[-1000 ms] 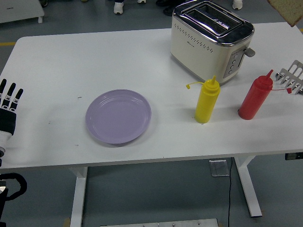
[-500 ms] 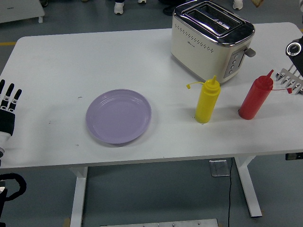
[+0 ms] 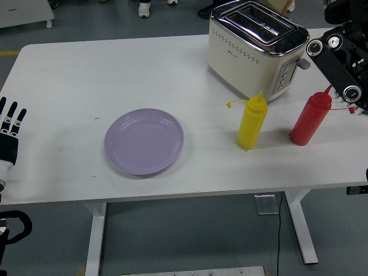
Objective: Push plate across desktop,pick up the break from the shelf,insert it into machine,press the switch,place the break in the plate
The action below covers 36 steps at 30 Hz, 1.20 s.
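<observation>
Toaster (image 3: 257, 49) slots running left-right — bread (image 3: 280, 6) upright above

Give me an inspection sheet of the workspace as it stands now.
Surface: white table, bare around the items.
Job's things: purple plate empty, front centre; toaster far right; bread partly visible above its far slot.
Clutter: yellow bottle, red bottle in front of toaster.
Hands: left hand at left edge, fingers straight; right arm beside toaster, hand out of view.
Cables: black cord under table.
Surroundings: grey floor, shoes at top.
</observation>
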Motion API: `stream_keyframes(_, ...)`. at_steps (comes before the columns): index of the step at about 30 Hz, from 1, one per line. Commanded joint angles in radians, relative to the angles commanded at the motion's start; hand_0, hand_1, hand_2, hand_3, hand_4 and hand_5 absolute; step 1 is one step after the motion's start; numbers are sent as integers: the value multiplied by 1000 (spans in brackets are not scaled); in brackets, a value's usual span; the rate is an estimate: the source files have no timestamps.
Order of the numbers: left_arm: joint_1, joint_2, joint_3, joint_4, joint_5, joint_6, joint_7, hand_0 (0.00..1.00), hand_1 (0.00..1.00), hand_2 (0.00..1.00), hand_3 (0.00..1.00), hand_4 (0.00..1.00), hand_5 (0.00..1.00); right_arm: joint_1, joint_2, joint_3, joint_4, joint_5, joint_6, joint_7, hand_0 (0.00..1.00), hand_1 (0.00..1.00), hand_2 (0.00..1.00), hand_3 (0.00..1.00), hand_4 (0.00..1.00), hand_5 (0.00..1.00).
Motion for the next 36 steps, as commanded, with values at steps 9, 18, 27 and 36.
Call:
stream_keyframes(9, -2, -1, -1, 2, 0, 1, 0, 816, 856, 914, 841, 650, 998, 17, 44, -32, -35, -18, 5, -58, 306, 342, 406, 451, 222, 2)
stream_keyframes(18, -2, -1, 0, 5, 0, 1, -1, 816, 856, 916, 843, 650, 998, 14, 62, -42, -54, -22, 1, -66, 307, 342, 405, 449, 215, 2)
stream_keyframes(27, -2, -2, 4, 5, 1, 1, -1, 816, 856, 916, 842, 650, 998, 3, 71, -52, -86, -33, -13, -50, 306, 341, 404, 449, 212, 2)
stream_keyframes(36, -3, -3, 7, 6, 0, 1, -1, 816, 856, 917, 843, 650, 998, -3, 85, -71, -128, -38, -17, -24, 311, 350, 410, 456, 216, 2)
